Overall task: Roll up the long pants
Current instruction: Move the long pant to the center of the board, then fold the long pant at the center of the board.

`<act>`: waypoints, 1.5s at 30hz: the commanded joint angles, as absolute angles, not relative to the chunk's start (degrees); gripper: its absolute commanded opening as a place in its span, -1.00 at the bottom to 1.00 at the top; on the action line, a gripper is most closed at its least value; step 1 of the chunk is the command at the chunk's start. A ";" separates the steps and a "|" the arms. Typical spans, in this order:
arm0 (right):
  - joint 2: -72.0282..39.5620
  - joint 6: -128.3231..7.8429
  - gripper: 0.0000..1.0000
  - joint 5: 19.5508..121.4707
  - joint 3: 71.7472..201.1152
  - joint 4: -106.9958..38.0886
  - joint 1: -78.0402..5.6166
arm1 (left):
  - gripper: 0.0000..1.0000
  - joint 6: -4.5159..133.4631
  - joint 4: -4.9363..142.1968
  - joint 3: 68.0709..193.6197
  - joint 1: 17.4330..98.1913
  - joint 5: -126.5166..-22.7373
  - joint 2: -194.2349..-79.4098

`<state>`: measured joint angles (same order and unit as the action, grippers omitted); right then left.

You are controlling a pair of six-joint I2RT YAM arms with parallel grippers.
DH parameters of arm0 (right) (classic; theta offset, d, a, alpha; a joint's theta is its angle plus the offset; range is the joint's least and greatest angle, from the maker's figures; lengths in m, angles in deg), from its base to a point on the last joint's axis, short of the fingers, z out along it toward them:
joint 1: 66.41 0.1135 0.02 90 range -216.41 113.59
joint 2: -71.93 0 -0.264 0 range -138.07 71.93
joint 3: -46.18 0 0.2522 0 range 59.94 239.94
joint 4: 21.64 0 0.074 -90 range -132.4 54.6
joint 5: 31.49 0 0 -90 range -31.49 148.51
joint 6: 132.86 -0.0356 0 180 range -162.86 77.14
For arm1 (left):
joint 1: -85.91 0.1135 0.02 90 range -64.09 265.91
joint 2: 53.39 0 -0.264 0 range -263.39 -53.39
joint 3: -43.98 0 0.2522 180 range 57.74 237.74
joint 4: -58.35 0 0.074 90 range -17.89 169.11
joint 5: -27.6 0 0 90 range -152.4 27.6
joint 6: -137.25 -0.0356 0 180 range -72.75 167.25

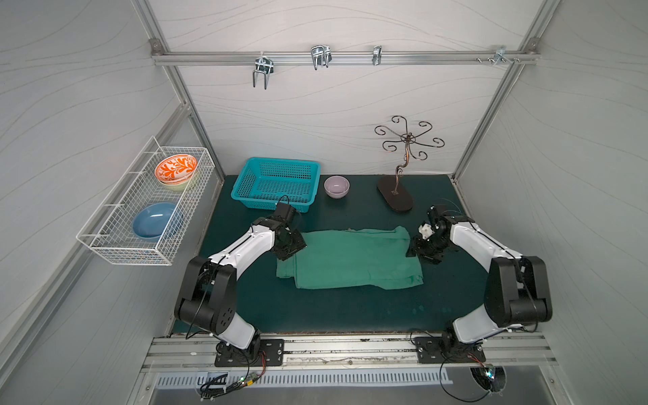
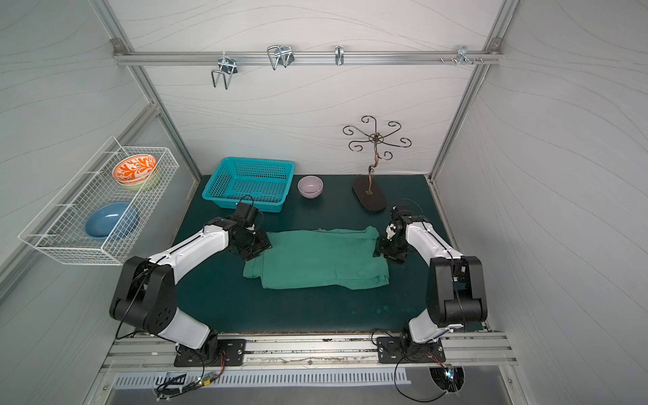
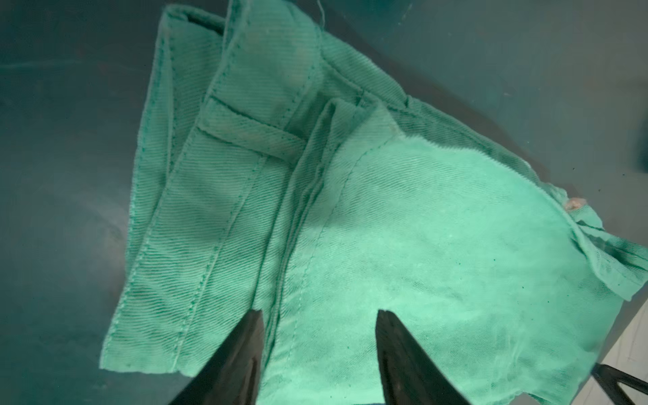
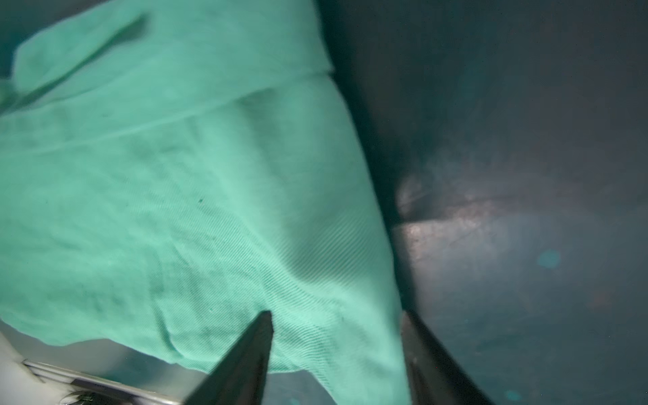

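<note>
The long pants (image 1: 350,259) (image 2: 315,259) lie folded into a flat green rectangle in the middle of the dark teal mat (image 1: 350,308). Seams and a hem of the pants (image 3: 420,228) fill the left wrist view. My left gripper (image 1: 290,248) (image 3: 319,312) hovers over the pants' left end, open, with its fingers apart above the cloth. My right gripper (image 1: 417,245) (image 4: 336,312) is at the right end, also open. One finger is over the pants (image 4: 175,175) and the other over the mat beside their edge. Neither gripper pinches any cloth.
Along the back of the mat stand a turquoise perforated basket (image 1: 277,184), a lilac bowl (image 1: 336,186) and a curled metal stand (image 1: 396,196). A white wire rack (image 1: 147,207) with bowls hangs on the left wall. Hooks hang from a rail (image 1: 343,58) above.
</note>
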<state>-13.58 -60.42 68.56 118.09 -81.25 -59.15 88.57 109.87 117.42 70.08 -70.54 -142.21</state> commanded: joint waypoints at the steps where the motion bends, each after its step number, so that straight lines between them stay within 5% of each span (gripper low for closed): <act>1: -7.14 -60.98 0.47 67.04 120.06 -79.70 -58.63 | 0.11 83.99 115.09 118.06 71.51 -69.94 -139.92; 9: -7.78 -61.60 0.51 70.40 119.27 -77.86 -58.55 | 0.29 81.40 113.99 104.21 71.50 -81.58 -129.29; 18: -8.07 -61.88 0.49 72.66 119.09 -77.50 -58.34 | 0.38 83.36 104.58 95.99 70.97 -87.18 -129.72; 27: -7.06 -62.15 0.47 72.81 118.62 -77.86 -58.33 | 0.13 82.26 98.67 94.22 70.97 -88.68 -134.47; 37: -7.46 -62.40 0.46 72.98 119.14 -77.68 -58.33 | -0.74 81.20 99.91 94.03 70.92 -88.54 -133.77; 42: -7.78 -62.50 0.46 72.94 119.31 -77.62 -58.33 | -0.77 80.66 103.24 94.60 70.97 -87.71 -131.37; 45: -7.87 -62.47 0.46 73.02 119.35 -77.49 -58.36 | -0.55 80.70 104.95 95.18 70.97 -86.78 -130.78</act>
<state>-7.84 -61.95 72.53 118.99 -77.64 -58.62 81.45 101.26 93.95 71.12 -88.72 -131.74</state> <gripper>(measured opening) 0.729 0.208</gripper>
